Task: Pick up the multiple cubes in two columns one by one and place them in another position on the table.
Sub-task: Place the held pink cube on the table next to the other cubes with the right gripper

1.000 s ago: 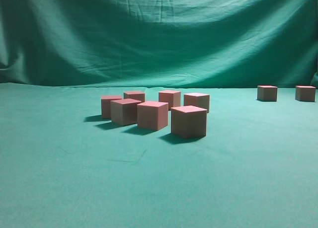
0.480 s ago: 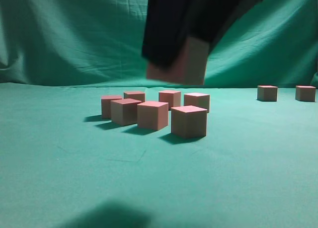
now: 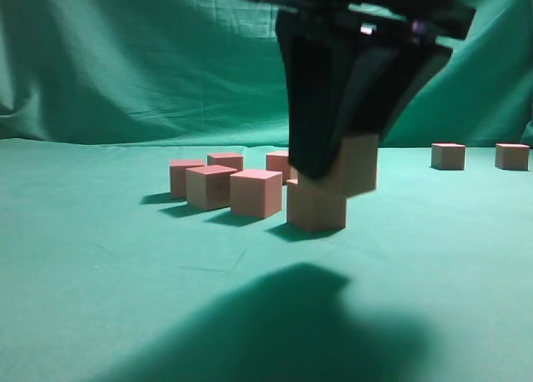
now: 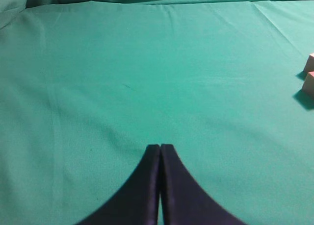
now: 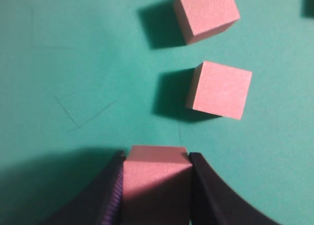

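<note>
The right hand (image 5: pixel 156 186) grips a salmon-pink cube (image 5: pixel 156 178) between its two dark fingers (image 5: pixel 110 195), one pressed to each side of the block, and carries it clear of the green desk (image 3: pixel 100 265). In the exterior view the same hand (image 3: pixel 333 161) fills the upper middle of the frame, the held cube (image 3: pixel 360 164) showing at its lower right, lifted above the cloth and partly in front of the nearest resting cube (image 3: pixel 315 209). A broad dark shadow (image 3: pixel 275 332) spreads across the desk below and toward the camera.

Seen from the right wrist, two more cubes lie on the cloth ahead of the fingertips and slightly to their right: one close (image 5: pixel 219 89), a second farther on (image 5: pixel 207 13), each apart from the other and casting a shadow to its left.

Left of the hand in the exterior view stands a cluster of four cubes (image 3: pixel 255 192), near one another but not stacked; a fifth is half hidden behind the hand. Far off to its right, near the draped backdrop (image 3: pixel 125 66), two cubes (image 3: pixel 448 156) sit well apart from the group.

The left hand (image 4: pixel 160 151) hangs over bare green cloth with its fingertips pressed together and nothing between them; two cube corners (image 4: pixel 309 73) show at the right edge, well away from it.
</note>
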